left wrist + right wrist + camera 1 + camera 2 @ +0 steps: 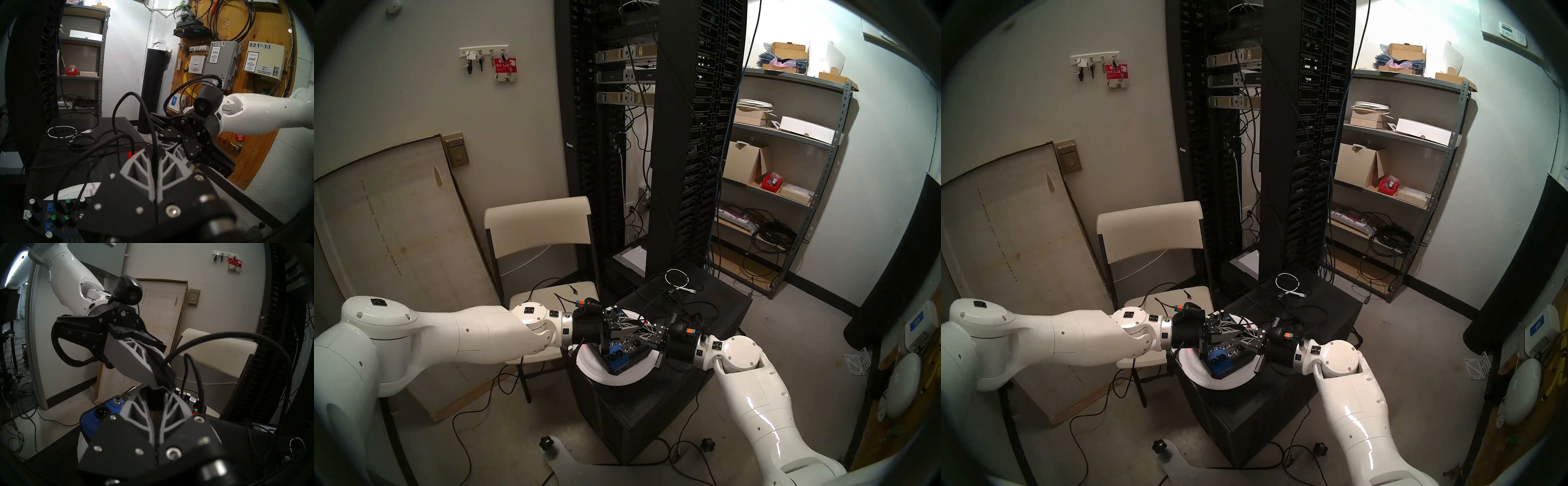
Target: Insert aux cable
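Observation:
The aux cable is a thin black cord that arches up and drops between the fingers of my left gripper, which is shut on it. In the right wrist view the aux cable leaves the tips of the left gripper. My right gripper meets it tip to tip and is shut on a dark barrel, apparently the plug. Both hover just above a blue and black audio mixer that lies on a white plate. The plug's metal tip is hidden.
A second black cord with a red-banded plug stands in the mixer's far side. A coiled white cable lies further back on the black cabinet. A folding chair stands to the left, a server rack behind.

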